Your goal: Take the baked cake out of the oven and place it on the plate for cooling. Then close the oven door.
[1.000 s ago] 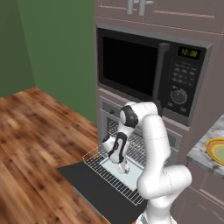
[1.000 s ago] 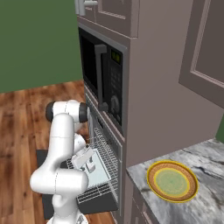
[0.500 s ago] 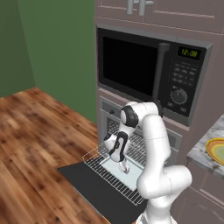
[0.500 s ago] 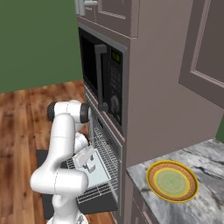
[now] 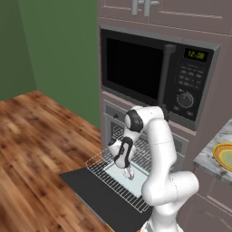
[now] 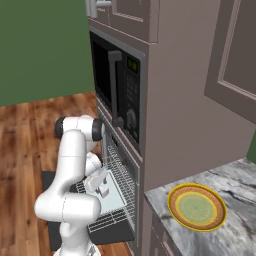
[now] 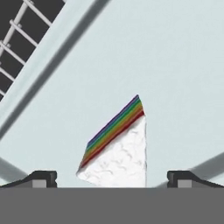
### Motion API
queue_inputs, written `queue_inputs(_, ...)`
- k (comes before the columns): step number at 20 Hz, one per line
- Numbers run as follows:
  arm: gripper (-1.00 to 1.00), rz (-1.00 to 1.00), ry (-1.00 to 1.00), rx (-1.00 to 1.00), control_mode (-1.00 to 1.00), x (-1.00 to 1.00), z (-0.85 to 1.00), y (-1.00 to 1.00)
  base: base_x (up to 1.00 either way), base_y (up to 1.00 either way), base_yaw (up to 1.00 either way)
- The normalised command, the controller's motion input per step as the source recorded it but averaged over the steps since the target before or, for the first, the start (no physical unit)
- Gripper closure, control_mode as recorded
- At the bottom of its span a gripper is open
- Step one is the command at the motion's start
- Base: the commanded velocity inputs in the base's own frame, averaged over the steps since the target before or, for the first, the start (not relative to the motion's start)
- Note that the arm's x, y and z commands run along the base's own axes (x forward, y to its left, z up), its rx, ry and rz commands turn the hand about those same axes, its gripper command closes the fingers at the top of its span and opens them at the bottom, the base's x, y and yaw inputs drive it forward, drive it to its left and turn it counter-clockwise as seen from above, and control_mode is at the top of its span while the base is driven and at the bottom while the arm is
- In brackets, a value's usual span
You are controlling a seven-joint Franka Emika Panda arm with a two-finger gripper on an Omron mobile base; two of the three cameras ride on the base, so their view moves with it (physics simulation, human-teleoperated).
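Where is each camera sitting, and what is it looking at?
Left base view: sits behind the arm's left, looking down at the open oven door, the wire rack and the microwave; the white arm rises at lower right.
Right base view: sits behind its right, looking at the oven and the plate; the arm rises at lower left.
Hand view: sits on the hand, looking at the cake slice between the open gripper tips.
Both base views share the arm, rack, tray and microwave.

1. The oven door (image 5: 102,197) is a matt, near-black panel.
2. The wire rack (image 5: 111,179) over it looks like thin pale metal.
3. The cake (image 7: 118,148) has rough white icing and smooth rainbow layers.
4. The floor (image 5: 31,145) is glossy wood planks.
5. The worktop (image 6: 235,200) beside the oven is grey veined stone.
6. The plate (image 6: 196,206) looks glazed.
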Motion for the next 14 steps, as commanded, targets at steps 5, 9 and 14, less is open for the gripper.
queue_inputs(5, -1.00, 0.00, 0.01, 0.03, -1.00, 0.00, -0.12, 0.00, 0.00, 0.00, 0.00)
queue_inputs(9, -1.00, 0.00, 0.02, 0.03, -1.00, 0.00, -0.18, 0.00, 0.00, 0.00, 0.00)
queue_inputs(14, -1.00, 0.00, 0.02, 0.01, -1.00, 0.00, -0.22, 0.00, 0.00, 0.00, 0.00)
